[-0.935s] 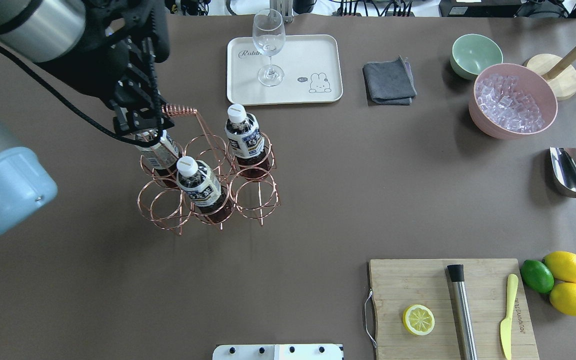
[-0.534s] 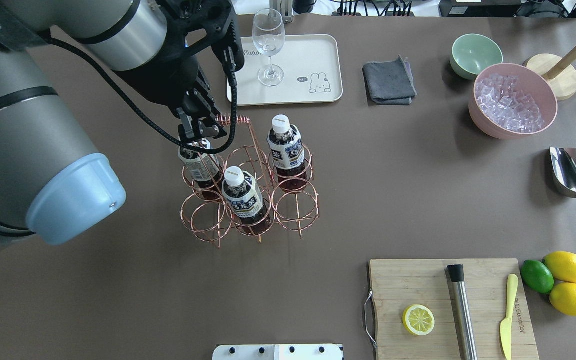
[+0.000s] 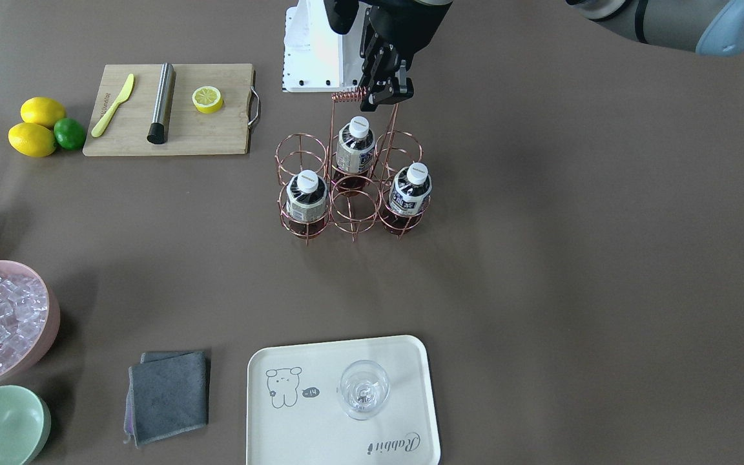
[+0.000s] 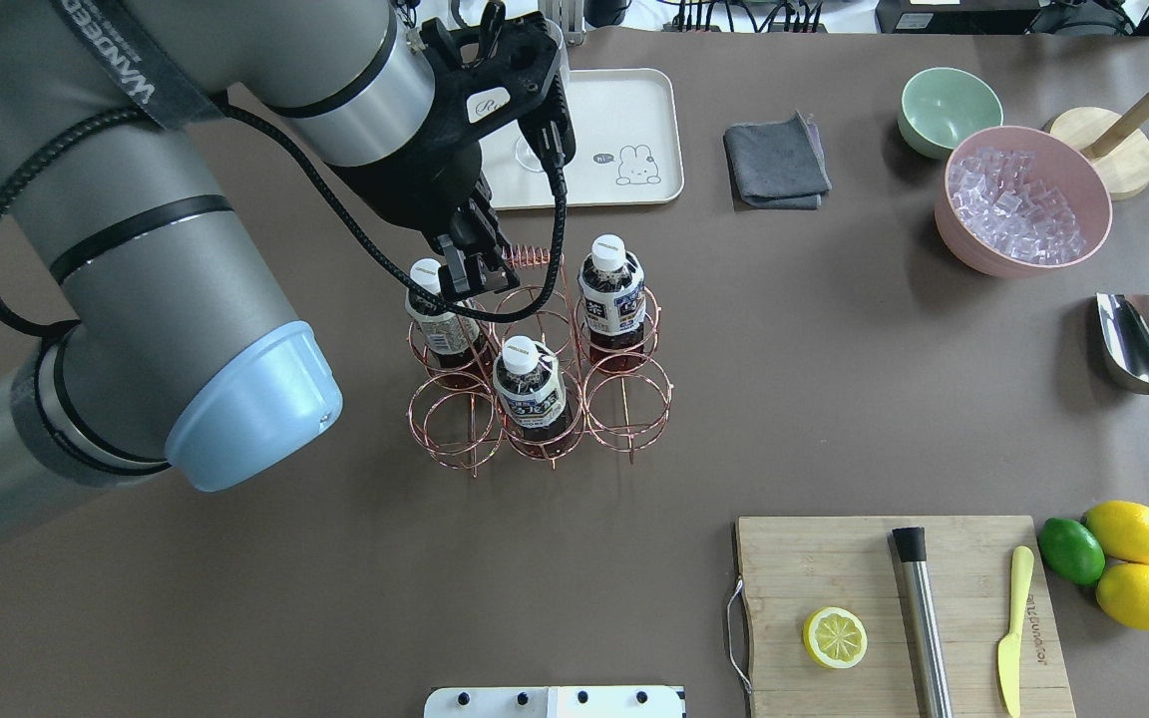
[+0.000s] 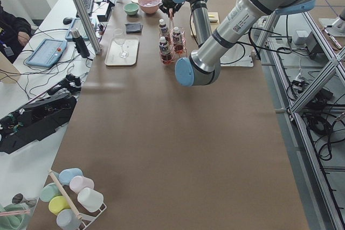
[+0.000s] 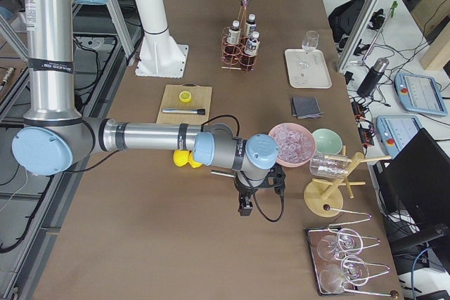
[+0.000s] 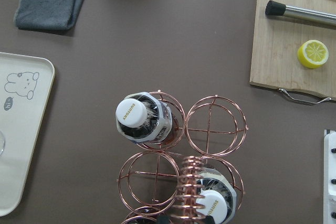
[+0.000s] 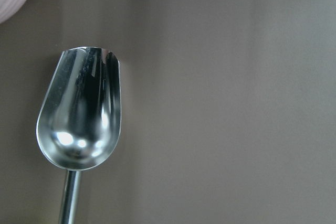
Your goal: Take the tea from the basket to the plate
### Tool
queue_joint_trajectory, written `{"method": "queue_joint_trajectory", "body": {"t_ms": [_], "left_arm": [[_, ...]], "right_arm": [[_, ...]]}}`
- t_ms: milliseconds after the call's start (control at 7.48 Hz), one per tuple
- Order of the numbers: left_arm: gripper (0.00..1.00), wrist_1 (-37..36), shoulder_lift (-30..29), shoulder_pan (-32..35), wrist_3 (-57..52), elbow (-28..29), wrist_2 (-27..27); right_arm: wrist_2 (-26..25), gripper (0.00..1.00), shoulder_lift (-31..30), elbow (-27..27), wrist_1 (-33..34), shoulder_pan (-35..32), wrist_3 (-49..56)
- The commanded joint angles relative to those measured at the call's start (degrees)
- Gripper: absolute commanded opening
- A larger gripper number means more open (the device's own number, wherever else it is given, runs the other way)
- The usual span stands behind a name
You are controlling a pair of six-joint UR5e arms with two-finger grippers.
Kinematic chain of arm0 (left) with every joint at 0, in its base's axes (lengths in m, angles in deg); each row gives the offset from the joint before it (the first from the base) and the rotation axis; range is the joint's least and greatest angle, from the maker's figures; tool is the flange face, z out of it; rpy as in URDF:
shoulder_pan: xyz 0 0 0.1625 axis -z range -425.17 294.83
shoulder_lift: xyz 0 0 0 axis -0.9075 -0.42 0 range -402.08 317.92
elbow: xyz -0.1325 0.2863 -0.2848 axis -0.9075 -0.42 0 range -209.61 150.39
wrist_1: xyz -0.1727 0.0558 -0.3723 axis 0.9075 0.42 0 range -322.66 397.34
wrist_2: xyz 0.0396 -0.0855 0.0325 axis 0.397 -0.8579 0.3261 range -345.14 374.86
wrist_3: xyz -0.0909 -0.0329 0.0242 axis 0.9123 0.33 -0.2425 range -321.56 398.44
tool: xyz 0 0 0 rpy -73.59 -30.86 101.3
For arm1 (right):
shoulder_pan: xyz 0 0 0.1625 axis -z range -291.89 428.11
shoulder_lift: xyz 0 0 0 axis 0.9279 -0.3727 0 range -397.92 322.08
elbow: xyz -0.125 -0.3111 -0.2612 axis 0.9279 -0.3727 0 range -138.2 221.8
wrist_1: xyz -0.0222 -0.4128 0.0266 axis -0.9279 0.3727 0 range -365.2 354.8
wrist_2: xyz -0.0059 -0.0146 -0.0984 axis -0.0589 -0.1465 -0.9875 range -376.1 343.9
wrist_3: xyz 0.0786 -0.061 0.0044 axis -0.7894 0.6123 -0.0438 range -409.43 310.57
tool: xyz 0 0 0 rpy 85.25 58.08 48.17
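Dark tea, white caps, in wire basket, left claw clenching handle, right claw unclear

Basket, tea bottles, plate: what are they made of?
The basket looks like copper-coloured metal wire: shiny, thin open rings. The tea bottles: clear plastic, dark liquid showing through, white caps, printed labels. The plate: matte cream, likely melamine or plastic; can't confirm.
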Motion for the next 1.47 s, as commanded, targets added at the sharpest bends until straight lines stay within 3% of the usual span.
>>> {"method": "queue_joint_trajectory", "body": {"t_ms": [0, 401, 534, 668, 935, 1336], "left_arm": [[0.00, 0.35, 0.06, -1.04, 0.36, 0.44, 0.32], [0.00, 4.81, 0.41, -1.04, 0.27, 3.94, 0.41], [0.00, 5.01, 0.42, -1.04, 0.27, 4.04, 0.41], [0.00, 5.01, 0.50, -1.04, 0.27, 3.87, 0.41], [0.00, 4.92, 0.68, -0.69, 0.27, 3.60, 0.41], [0.00, 4.92, 0.77, -0.60, 0.36, 3.34, 0.41]], "right_arm": [[4.25, 1.00, 1.09, 4.76, 0.43, 2.52, -12.21], [5.65, 1.00, 3.89, 13.82, 0.43, 10.96, -33.12], [8.19, 1.00, 12.18, 14.37, 0.61, 20.56, -50.43], [5.87, 1.00, 19.05, 13.59, 2.00, 24.74, -62.70], [4.78, 1.00, 20.53, 13.59, 2.63, 26.19, -63.96], [5.14, 1.00, 27.09, 12.79, 4.91, 28.66, -80.02]]}}
